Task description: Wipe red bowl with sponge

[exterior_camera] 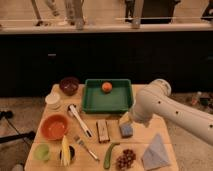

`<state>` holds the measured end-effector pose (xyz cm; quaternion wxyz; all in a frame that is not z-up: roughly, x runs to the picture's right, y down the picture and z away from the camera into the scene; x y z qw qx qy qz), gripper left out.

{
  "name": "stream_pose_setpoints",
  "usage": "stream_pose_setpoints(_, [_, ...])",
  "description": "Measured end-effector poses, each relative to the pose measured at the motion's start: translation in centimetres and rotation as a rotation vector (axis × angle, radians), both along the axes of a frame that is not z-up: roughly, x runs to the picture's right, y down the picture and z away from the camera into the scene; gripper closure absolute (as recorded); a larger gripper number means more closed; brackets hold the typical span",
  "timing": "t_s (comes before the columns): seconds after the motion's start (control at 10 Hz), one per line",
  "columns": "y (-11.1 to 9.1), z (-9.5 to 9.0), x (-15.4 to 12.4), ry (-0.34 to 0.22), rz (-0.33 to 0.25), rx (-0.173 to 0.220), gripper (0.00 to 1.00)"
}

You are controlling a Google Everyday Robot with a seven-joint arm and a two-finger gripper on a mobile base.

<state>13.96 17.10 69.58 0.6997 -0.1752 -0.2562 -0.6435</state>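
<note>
The tool point(124, 119) is hanging at the tip of the white arm point(165, 107), right by the small blue-grey sponge block point(126, 130) on the wooden surface point(150, 134). Its fingers are standing wide apart & holding nothing. A brown block point(103, 131) is lying just left of the sponge. The wide orange-red bowl point(54, 127) is sitting well apart, nr the left edge.
</note>
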Motion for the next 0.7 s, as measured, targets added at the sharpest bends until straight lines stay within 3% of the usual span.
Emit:
stream_pose_setpoints(0.3, [0.0,0.0,0.0,0.004,-0.004,0.007,0.20])
stream_pose_setpoints(0.4, [0.0,0.5,-0.2,0.007,-0.033,0.031,0.20])
stream_pose_setpoints(0.7, [-0.1,3.6,-0.5,-0.017,-0.107,0.075,0.20])
